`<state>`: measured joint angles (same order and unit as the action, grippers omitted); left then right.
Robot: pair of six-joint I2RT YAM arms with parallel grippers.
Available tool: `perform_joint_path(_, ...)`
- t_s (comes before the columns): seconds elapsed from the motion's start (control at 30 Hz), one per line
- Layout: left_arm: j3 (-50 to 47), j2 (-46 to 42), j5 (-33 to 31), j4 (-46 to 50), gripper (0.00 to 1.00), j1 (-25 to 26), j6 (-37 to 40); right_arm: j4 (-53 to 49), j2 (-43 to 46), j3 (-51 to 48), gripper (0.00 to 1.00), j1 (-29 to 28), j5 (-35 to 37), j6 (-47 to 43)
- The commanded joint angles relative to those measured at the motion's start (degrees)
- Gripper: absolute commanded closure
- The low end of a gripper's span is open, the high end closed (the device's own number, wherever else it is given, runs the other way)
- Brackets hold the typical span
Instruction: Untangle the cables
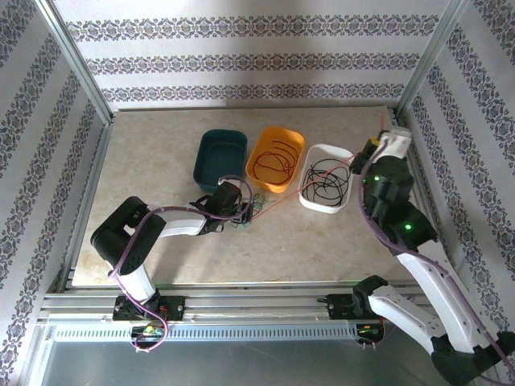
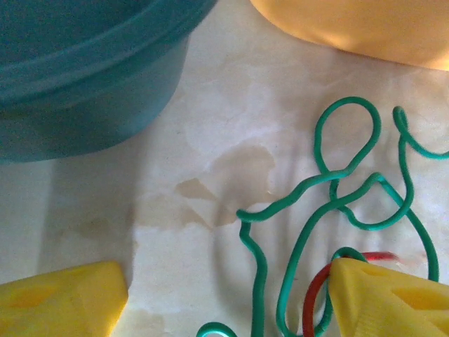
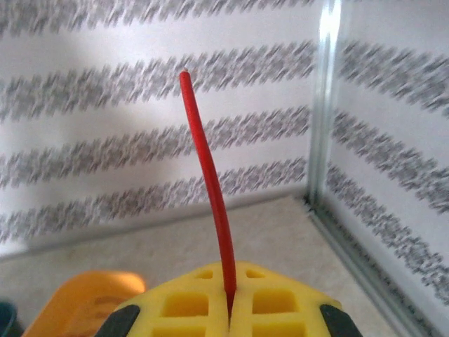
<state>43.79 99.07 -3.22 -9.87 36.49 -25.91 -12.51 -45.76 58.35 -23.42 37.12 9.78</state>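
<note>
Bins, three, in a row: teal bin (image 1: 220, 158), orange bin (image 1: 296, 138), white bin (image 1: 320, 207). Open table (image 1: 153, 169) lay left of the left gripper (image 2: 224, 274), its fingers spread wide; green cable (image 2: 309, 210), one, looped between and ahead of them, short of the teal bin. Red cable (image 3: 210, 189), one, was pinched in the clenched right gripper (image 3: 229, 298), its end rising above the fingertips beside the corner post (image 3: 323, 105). Black cables (image 1: 328, 178) in the white bin: number unclear

Beige marbled table (image 1: 306, 241), teal bin (image 1: 220, 158), orange bin (image 1: 259, 153), white bin (image 1: 322, 207) in a row, loose green cable (image 2: 349, 102)
</note>
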Motion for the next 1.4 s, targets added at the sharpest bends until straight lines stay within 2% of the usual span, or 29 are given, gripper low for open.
perform_joint_path(0.0, -2.6, 5.9, 0.2, 2.6, 0.21, -0.5, 1.2, 4.7, 3.2, 4.1, 1.00, 2.7, 3.4, -2.9)
perform_joint_path(0.13, -2.7, 6.1, 0.2, 2.4, 0.20, -0.5, 1.2, 5.6, 5.1, 6.5, 1.00, 5.8, 1.2, -3.0)
perform_joint_path(0.3, -2.8, 6.7, 0.1, 2.1, 0.19, -0.5, 1.4, 6.1, 6.4, 10.6, 1.00, 10.0, -8.5, 0.6)
perform_joint_path(0.4, -2.7, 6.9, 0.4, 1.8, 0.18, -0.5, 1.5, 5.9, 5.2, 14.5, 1.00, 10.6, -14.8, 2.0)
perform_joint_path(0.57, -3.0, 5.5, 3.2, -0.7, 0.13, -0.5, 2.5, 4.1, -1.0, 21.4, 1.00, 10.6, -25.0, 3.8)
perform_joint_path(0.8, -1.7, -0.3, 2.5, -2.4, 0.04, -0.5, 3.4, 3.7, -15.3, 32.4, 1.00, 10.7, -31.4, 3.0)
perform_joint_path(0.87, -1.3, -2.5, 0.8, -2.6, 0.01, -0.5, 3.0, 3.8, -19.7, 35.8, 1.00, 10.7, -33.1, 3.5)
perform_joint_path(0.97, -1.5, -6.2, -3.1, -2.7, 0.01, -0.5, 1.4, 4.0, -25.9, 39.5, 1.00, 10.6, -35.0, 4.6)
perform_joint_path(1.2, -4.6, -14.5, -16.4, -0.9, 0.01, -0.7, -4.9, 5.9, -37.3, 40.7, 1.00, 10.1, -42.8, 10.2)
perform_joint_path(1.37, -6.5, -17.0, -19.9, 0.3, 0.01, -0.8, -4.7, 6.3, -43.3, 39.2, 1.00, 9.9, -42.0, 11.7)
